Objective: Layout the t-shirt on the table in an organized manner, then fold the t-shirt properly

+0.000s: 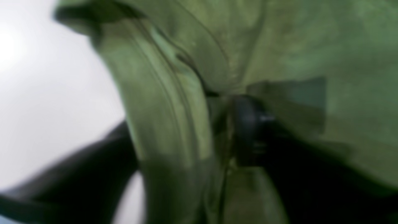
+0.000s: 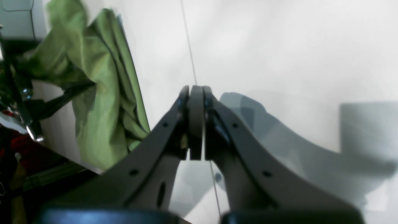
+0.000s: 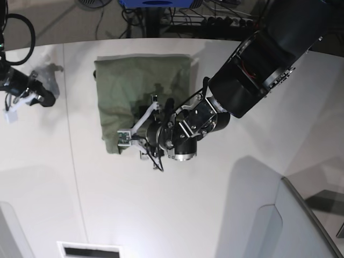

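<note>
The olive-green t-shirt (image 3: pixel 140 86) lies as a folded rectangle on the white table (image 3: pixel 215 204), left of centre toward the back. My left gripper (image 3: pixel 134 133) hangs over its near edge. In the blurred left wrist view its dark fingers (image 1: pixel 248 130) stand apart, and a thick fold of the t-shirt (image 1: pixel 168 109) runs between them; the left gripper (image 1: pixel 186 115) is open. My right gripper (image 2: pixel 196 90) is shut on nothing above bare table, with the t-shirt (image 2: pixel 102 93) off to its left. In the base view the right gripper (image 3: pixel 47 99) sits at the far left.
A thin dark seam (image 3: pixel 70 134) runs across the table left of the shirt. A grey angled panel (image 3: pixel 293 226) stands at the front right and a white slotted plate (image 3: pixel 88 251) at the front edge. Cables and stands (image 3: pixel 161 13) lie beyond the table's back edge.
</note>
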